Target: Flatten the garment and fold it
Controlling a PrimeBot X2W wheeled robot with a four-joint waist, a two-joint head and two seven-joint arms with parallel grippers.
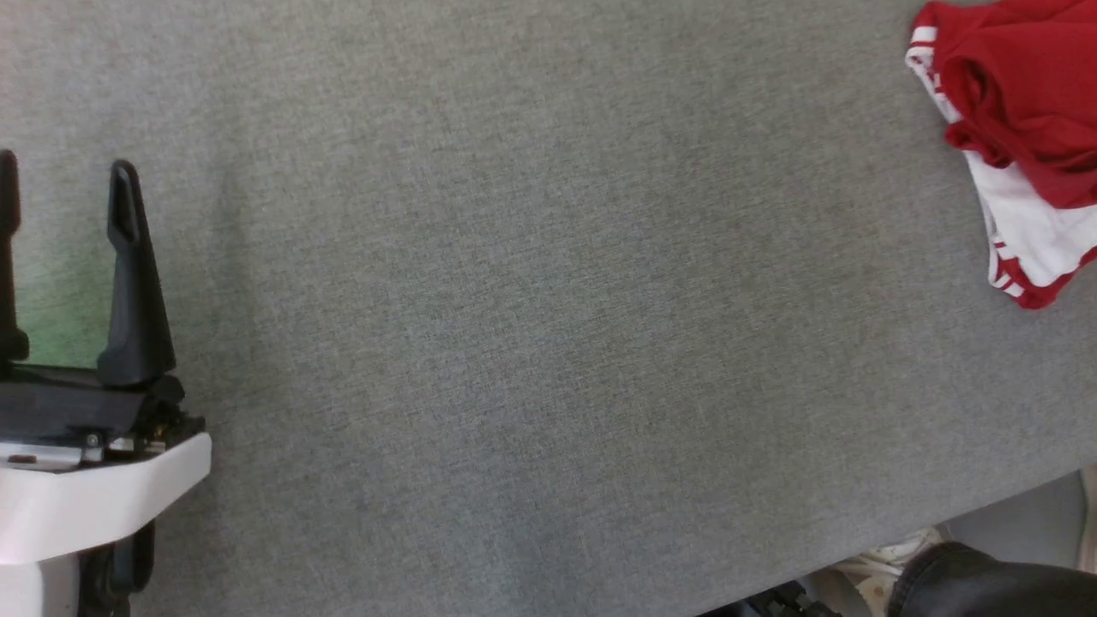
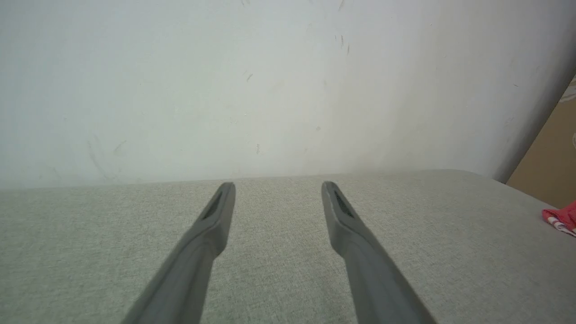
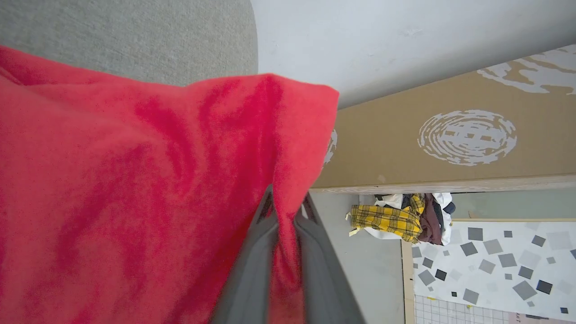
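— How much of the garment (image 1: 1020,111) do we get from the head view?
— Little. The top and right edges cut it off at the upper right, so we cannot tell its full shape.
— And the left tool (image 1: 64,167)?
— At the left edge, its outer finger is sliced down to a sliver.
— In the right wrist view?
— Red cloth hides the tips of the right tool (image 3: 288,204), and its fingers run off the bottom edge.
— The dark rounded thing (image 1: 986,583) at the head view's lower right?
— Cut off below the desk (image 1: 548,343); we cannot tell what it is.
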